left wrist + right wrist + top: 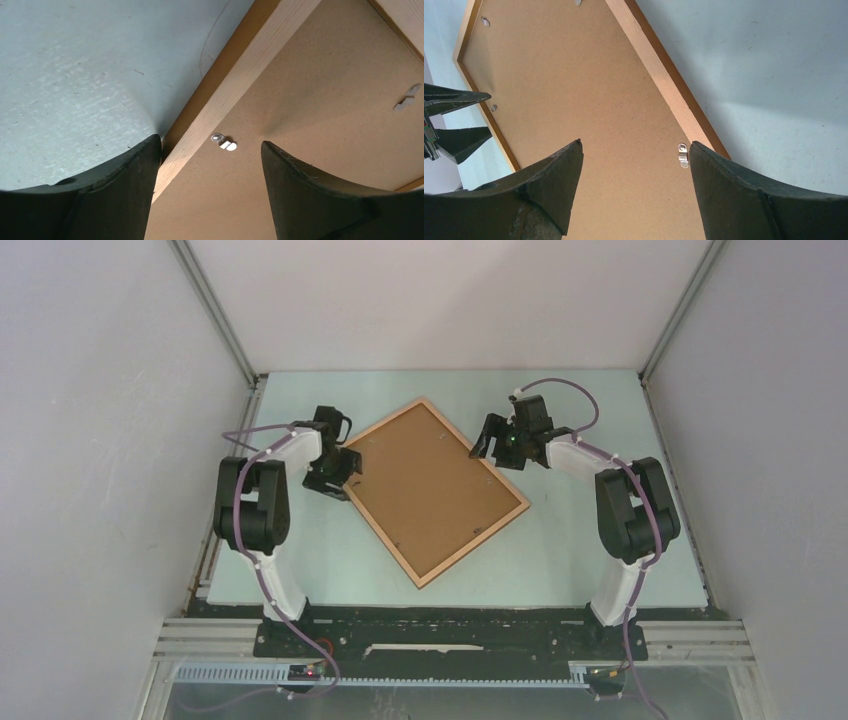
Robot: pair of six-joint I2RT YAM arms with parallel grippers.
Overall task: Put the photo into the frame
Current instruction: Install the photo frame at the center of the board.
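The frame point(382, 532), light wood, lies face down and turned diagonally on the table, with the brown backing board point(435, 490) set in it. The photo is hidden. My left gripper point(345, 468) is open and empty at the frame's left corner; in the left wrist view point(210, 150) its jaws straddle the wooden rail point(235, 80) and a small metal clip point(223, 142). My right gripper point(487, 445) is open and empty over the upper right edge; in the right wrist view point(636, 147) a clip point(682, 154) sits beside the rail point(664, 75).
The pale table top point(600, 540) lies between grey side walls, with an aluminium rail at the near edge. Further clips show on the board point(407, 97). The left gripper's fingers point(454, 120) appear at the left of the right wrist view.
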